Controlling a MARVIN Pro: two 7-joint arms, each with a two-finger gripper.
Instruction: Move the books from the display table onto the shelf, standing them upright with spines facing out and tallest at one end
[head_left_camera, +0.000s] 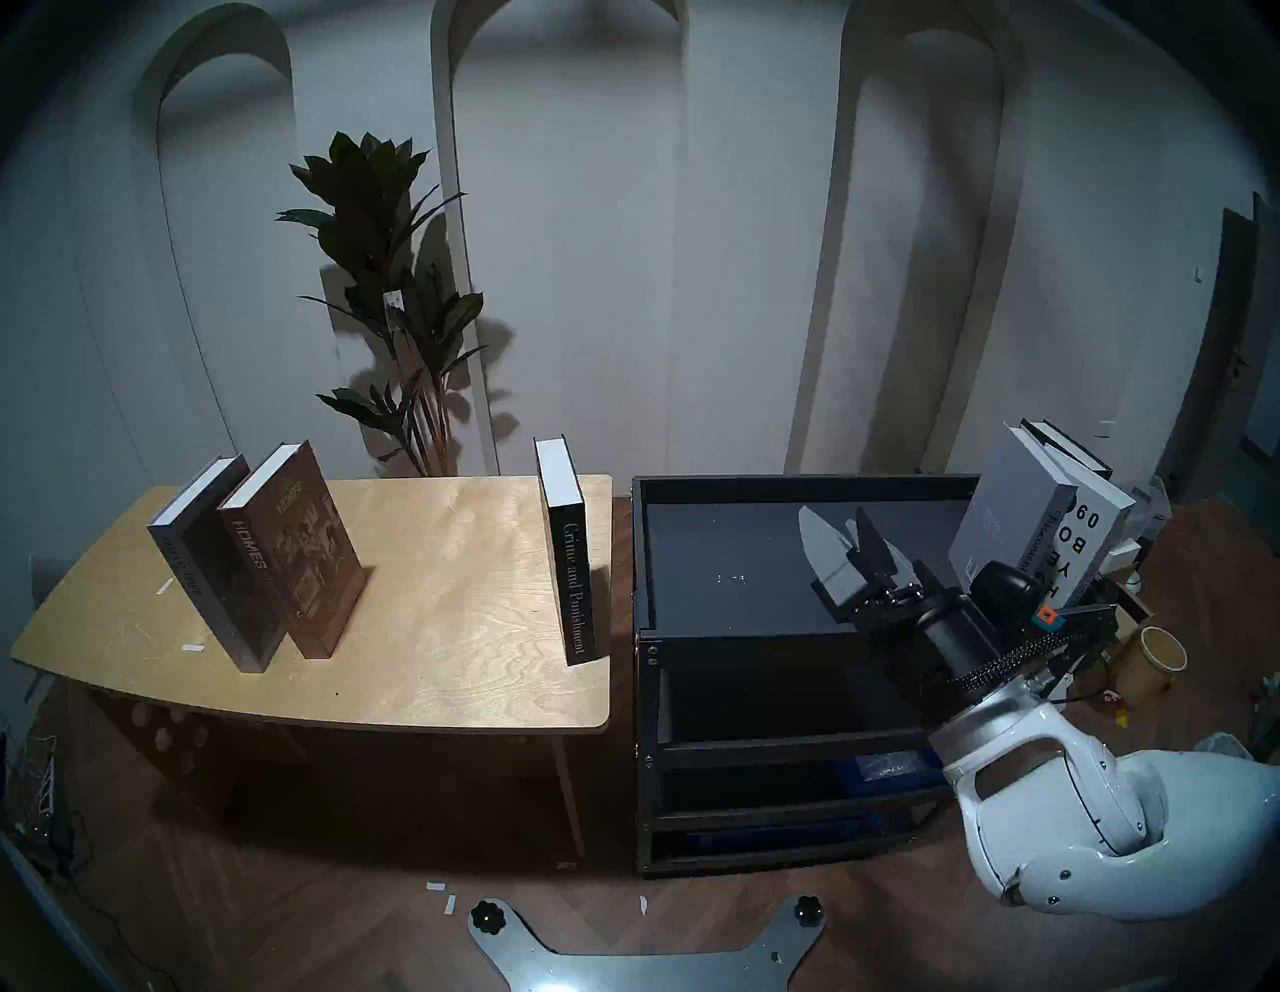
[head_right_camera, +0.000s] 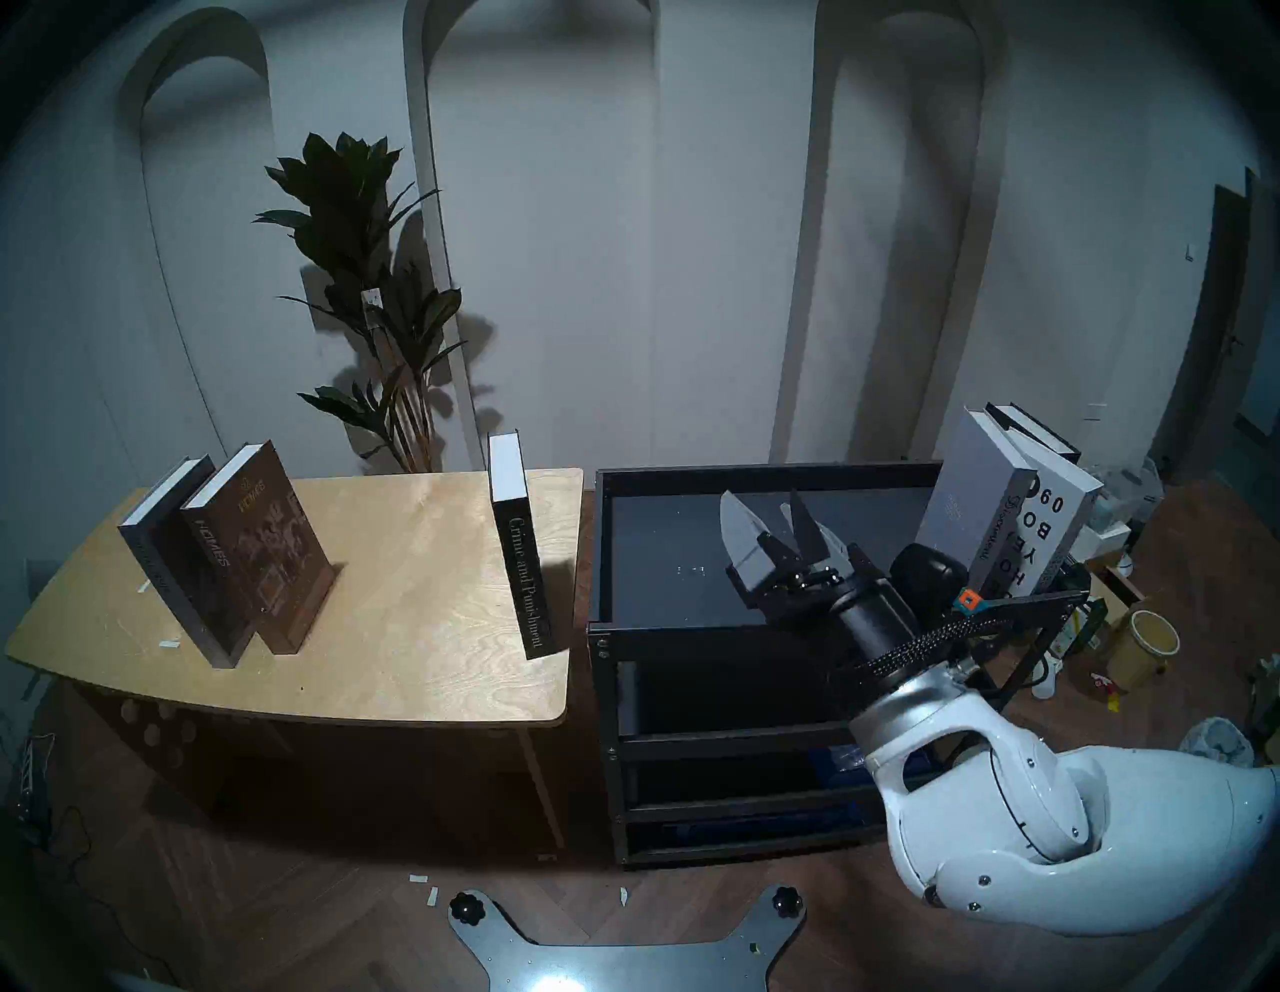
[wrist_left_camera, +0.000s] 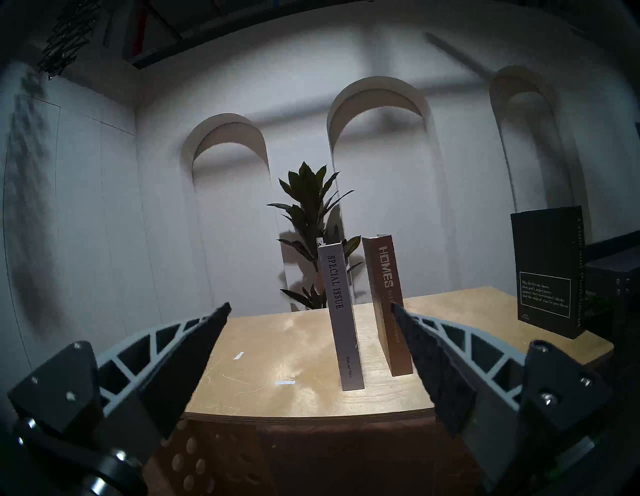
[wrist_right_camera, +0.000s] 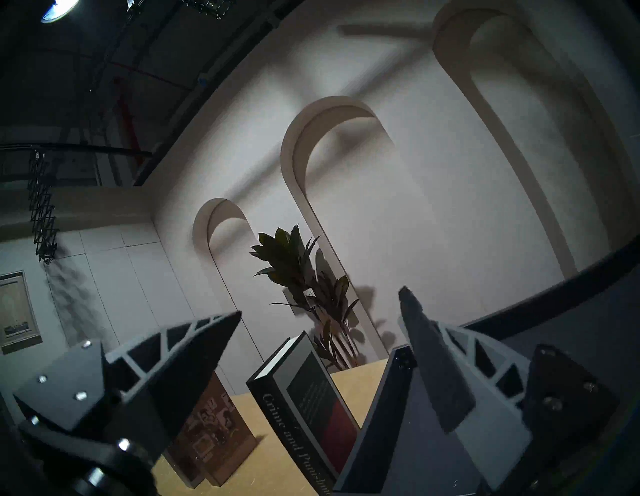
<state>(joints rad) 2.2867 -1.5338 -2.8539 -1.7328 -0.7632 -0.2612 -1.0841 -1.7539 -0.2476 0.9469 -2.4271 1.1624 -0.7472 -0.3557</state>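
reaching back across the shelf (head_left_camera: 720, 485) with nothing in its grasp, the right gripper (head_left_camera: 841, 533) hangs over the bare black tray top, fingers spread wide and aimed toward the bench (head_left_camera: 443, 568). three books already stand at the shelf's right end: the grey "discontent" (head_left_camera: 1004, 516), the white "design hotels yearbook 09" (head_left_camera: 1098, 547) and a black one (head_left_camera: 1063, 443) behind them, all leaning a little to the right. three remain upright on the bench: "crime and punishment" (head_left_camera: 568, 554) at its right edge just beside the shelf, and "homes" (head_left_camera: 298, 547) and "special issue" (head_left_camera: 201, 554) side by side toward the left. the left gripper (wrist_left_camera: 310, 310), seen only in its own wrist view, faces those two spines with fingers spread and empty. the step in hand looks like the return trip for a fourth book. "crime and punishment" seems the likely pick; taking it calls for straddling its covers without tipping it, then setting it spine-out beside the others.
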